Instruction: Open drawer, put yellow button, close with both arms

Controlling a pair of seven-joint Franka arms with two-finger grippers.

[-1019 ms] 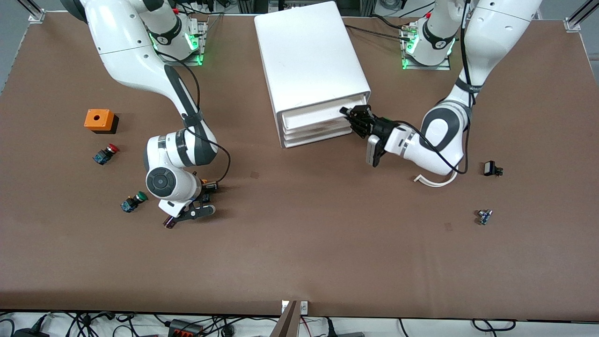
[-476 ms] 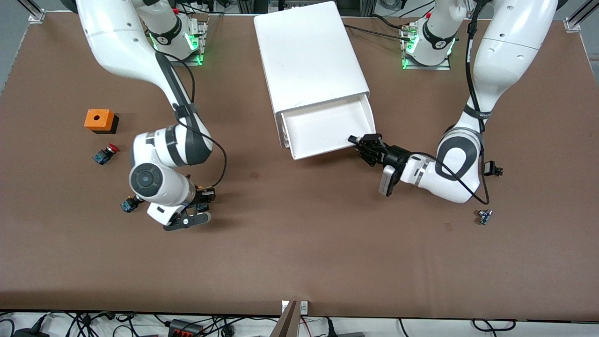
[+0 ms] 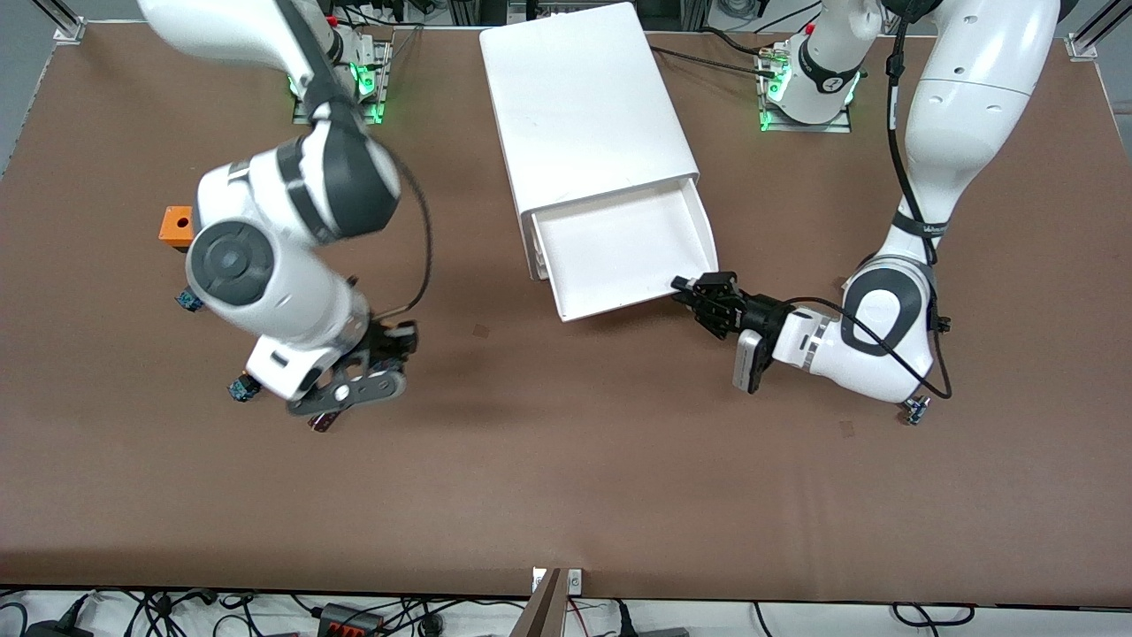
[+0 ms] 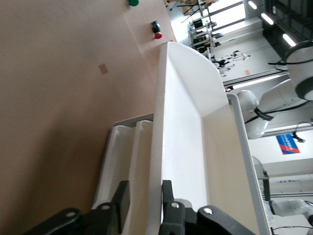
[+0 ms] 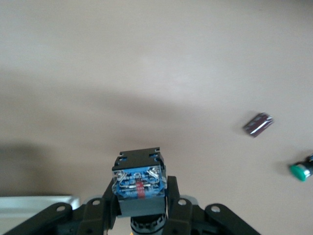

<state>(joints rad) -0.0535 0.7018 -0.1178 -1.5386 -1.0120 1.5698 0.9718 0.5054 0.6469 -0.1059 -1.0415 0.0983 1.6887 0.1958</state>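
Note:
The drawer (image 3: 619, 248), uppermost in the white cabinet (image 3: 584, 97), stands pulled out and empty. My left gripper (image 3: 699, 296) is opening around its front wall at the corner toward the left arm's end. In the left wrist view my left gripper (image 4: 145, 200) has one finger on each side of the drawer's (image 4: 186, 122) wall. My right gripper (image 3: 386, 349) is up over the bare table. In the right wrist view my right gripper (image 5: 140, 205) is shut on the yellow button (image 5: 139, 188); its blue base shows and its cap is mostly hidden.
An orange box (image 3: 175, 226) and the red-capped button (image 3: 187, 301) sit partly hidden under the right arm. The green-capped button (image 5: 299, 171) and a small dark part (image 3: 320, 423) lie near the right gripper. Small parts (image 3: 915, 409) lie by the left arm's elbow.
My left gripper has pulled the drawer out farther toward the front camera. My right arm has risen from the table with the yellow button in its fingers.

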